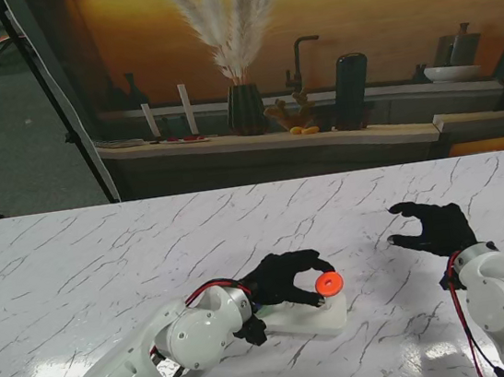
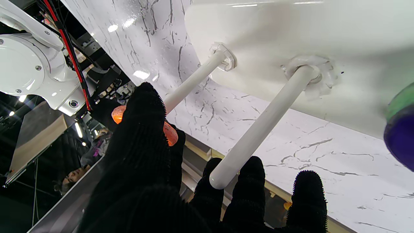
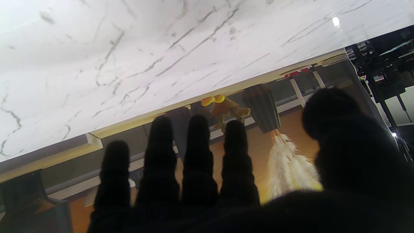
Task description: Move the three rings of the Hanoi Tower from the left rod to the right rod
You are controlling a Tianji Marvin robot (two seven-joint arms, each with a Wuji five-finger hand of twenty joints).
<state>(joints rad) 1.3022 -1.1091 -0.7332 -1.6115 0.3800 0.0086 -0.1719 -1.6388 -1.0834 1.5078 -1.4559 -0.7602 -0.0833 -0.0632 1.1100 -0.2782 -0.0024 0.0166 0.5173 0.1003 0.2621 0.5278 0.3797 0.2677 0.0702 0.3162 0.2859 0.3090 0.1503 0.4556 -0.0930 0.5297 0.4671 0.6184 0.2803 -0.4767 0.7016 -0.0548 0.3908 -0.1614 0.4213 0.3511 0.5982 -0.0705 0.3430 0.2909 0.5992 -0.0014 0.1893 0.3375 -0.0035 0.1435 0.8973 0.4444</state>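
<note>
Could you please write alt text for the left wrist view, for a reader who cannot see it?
The black-gloved left hand pinches an orange ring at the tip of one white rod. A second white rod rises from the same white base, and green and purple rings blur at the frame edge.

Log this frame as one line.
left hand: shut on orange ring, at a rod's top | right hand: open, holding nothing | base: on table
</note>
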